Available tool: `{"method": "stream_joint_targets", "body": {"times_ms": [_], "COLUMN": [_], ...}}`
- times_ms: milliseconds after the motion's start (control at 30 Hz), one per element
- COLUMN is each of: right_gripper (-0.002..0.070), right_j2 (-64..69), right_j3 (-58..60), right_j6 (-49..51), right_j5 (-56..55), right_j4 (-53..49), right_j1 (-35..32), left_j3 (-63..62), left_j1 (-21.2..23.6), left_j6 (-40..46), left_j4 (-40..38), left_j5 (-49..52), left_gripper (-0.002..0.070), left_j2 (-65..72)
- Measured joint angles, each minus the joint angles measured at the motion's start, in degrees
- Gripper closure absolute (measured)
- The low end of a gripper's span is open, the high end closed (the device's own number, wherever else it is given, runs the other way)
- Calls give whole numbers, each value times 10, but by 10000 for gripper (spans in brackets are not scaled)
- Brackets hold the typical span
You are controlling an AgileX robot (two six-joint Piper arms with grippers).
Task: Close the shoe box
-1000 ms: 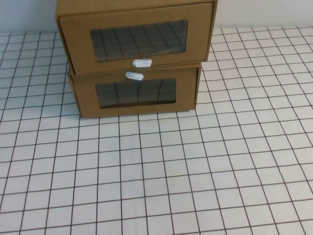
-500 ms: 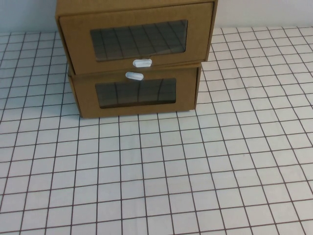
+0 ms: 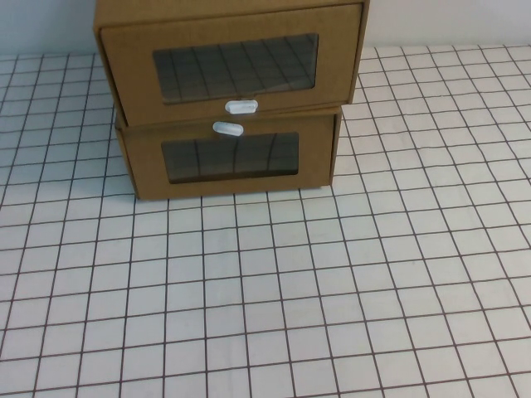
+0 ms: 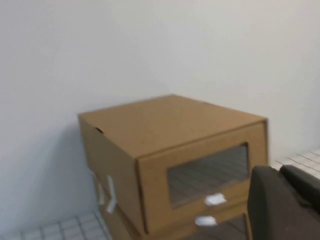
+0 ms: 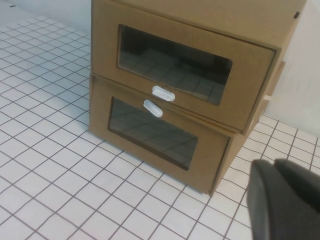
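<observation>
Two cardboard boxes sit stacked at the far edge of the gridded tabletop; the upper shoe box, tab below its window, juts slightly forward. Neither gripper shows from above, and whether the left gripper or right gripper has its fingers apart I cannot tell. Closing seems not yet begun; next, a gripper likely must reach the drawer front and push it in.

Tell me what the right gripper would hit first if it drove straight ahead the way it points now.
Probably the lower box under the shoe box; depth is unclear. The right gripper shows only at its wrist view's corner.
</observation>
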Motion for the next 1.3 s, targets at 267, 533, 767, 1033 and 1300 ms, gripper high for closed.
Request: {"method": "stream_joint_targets", "body": {"times_ms": [267, 533, 767, 1033, 1300], "right_gripper": [689, 689, 689, 689, 689], "right_j2": [0, 0, 0, 0, 0], "right_j3": [0, 0, 0, 0, 0], "right_j6": [0, 0, 0, 0, 0], "right_j5": [0, 0, 1, 2, 2], "right_j4": [0, 0, 0, 0, 0], "right_j1": [0, 0, 0, 0, 0], "left_j3": [165, 322, 424, 438, 438], "left_j1": [0, 0, 0, 0, 0], "left_j6": [-36, -123, -159, -160, -160], "left_j4": [102, 158, 160, 166, 167], "left_j5": [-151, -170, -174, -122, -118], "left_gripper": [679, 679, 679, 679, 679], "left_j2": [-54, -102, -104, -104, -104]}}
